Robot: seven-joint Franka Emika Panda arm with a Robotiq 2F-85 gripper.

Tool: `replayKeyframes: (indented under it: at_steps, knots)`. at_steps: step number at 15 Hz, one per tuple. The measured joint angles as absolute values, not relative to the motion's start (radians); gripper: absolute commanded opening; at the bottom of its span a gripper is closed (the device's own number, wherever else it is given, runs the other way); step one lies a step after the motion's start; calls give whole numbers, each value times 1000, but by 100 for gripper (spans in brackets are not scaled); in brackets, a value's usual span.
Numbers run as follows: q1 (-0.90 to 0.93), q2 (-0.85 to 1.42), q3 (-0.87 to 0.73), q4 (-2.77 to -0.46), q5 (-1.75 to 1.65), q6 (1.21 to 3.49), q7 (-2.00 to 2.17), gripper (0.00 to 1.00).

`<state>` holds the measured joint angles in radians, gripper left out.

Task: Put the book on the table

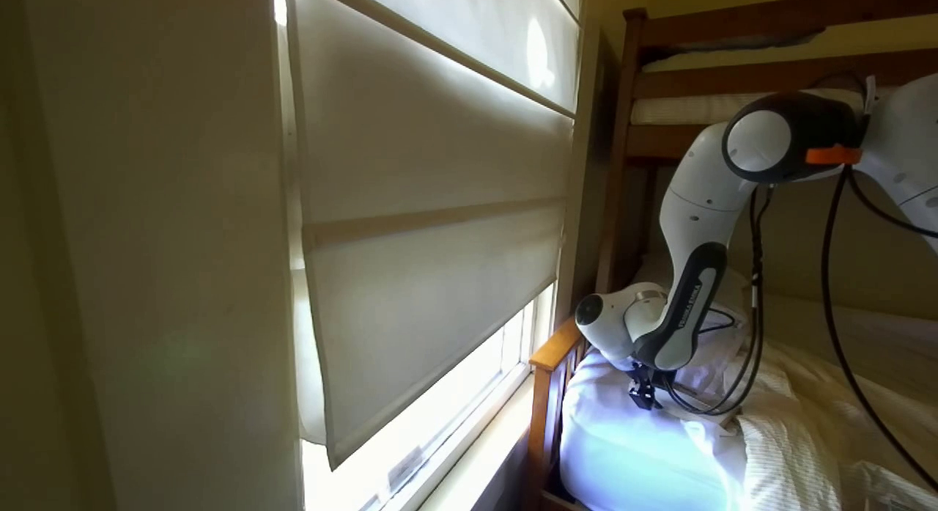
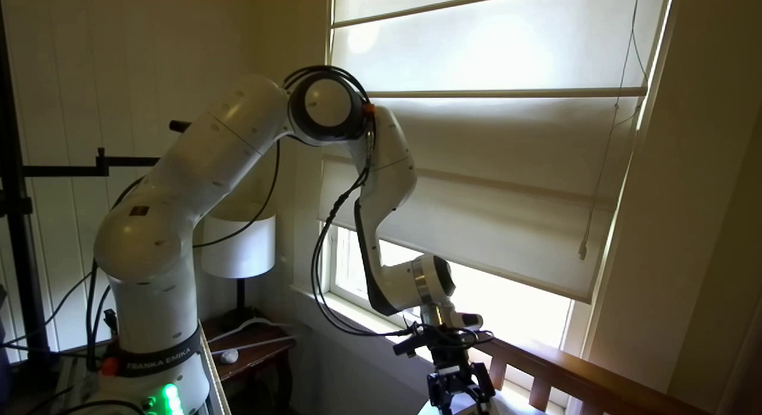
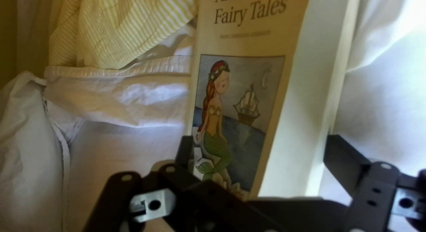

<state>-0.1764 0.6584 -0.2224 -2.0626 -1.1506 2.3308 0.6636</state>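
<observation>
Your claw [image 3: 259,155] stood spread astride the book [image 3: 256,102], which lay on the bed [image 1: 637,452] right under it; you couldn't tell whether it gripped. The book seemed fairly light but bendy, perhaps slick, so a firm pinch across both long edges looked best.

Daylight blows out the window [image 1: 440,412] beneath a backlit blind [image 2: 506,236] in both exterior views, leaving walls [image 2: 684,236] dim; bluish glare washes the bedding [image 1: 637,452], and the wrist view renders the gripper [image 3: 259,155] out of focus.
</observation>
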Motion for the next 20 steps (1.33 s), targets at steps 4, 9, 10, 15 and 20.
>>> replayKeyframes:
  at_steps: [4,9,10,15,20]
  knots:
    - [-166,670,-222,-2048,-1151,2287,672,100]
    - [-177,719,-227,-1999,-1147,2246,673,100]
    - [-180,731,-227,-1988,-1147,2245,673,100]
    - [-181,766,-225,-1945,-1118,2217,671,100]
    - [-182,755,-216,-1946,-1118,2256,639,100]
